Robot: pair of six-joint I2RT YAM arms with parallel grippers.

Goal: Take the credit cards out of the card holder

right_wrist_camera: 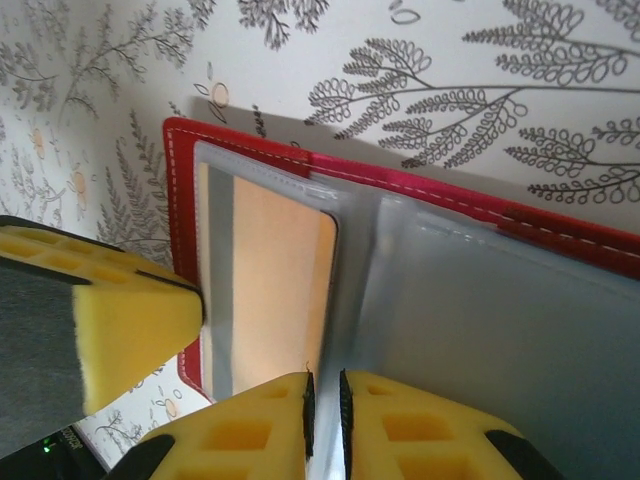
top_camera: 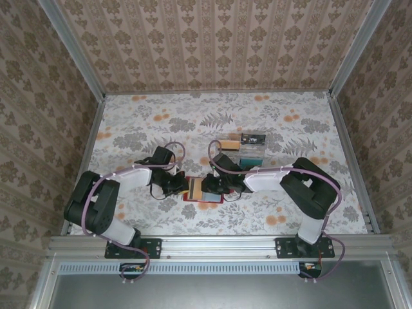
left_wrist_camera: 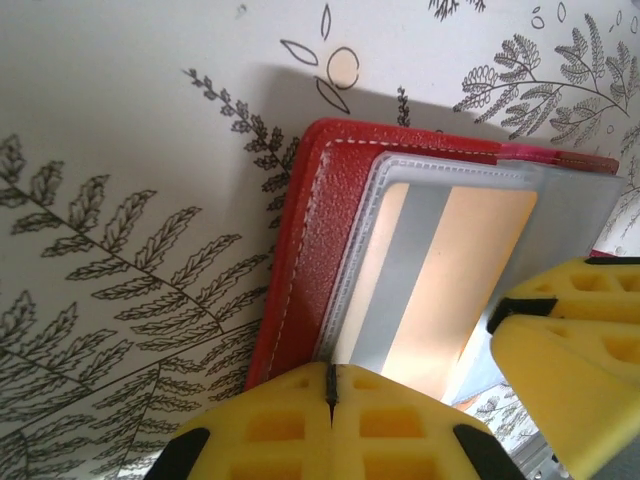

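Where jaws close, card holder [left_wrist_camera: 310, 250] sits.

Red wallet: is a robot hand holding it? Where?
The right gripper is poised to pinch the red leather-like wallet by its raised grey-blue inner flap. The left gripper is shut, tips on the wallet's edge beside the tan-gold card; whether it grips is unclear.

It was a staged robot-lab booth: damask-wallpapered walls [top_camera: 219, 45] in an aluminium frame [top_camera: 219, 245] boxed a floral-papered surface [top_camera: 148, 122].
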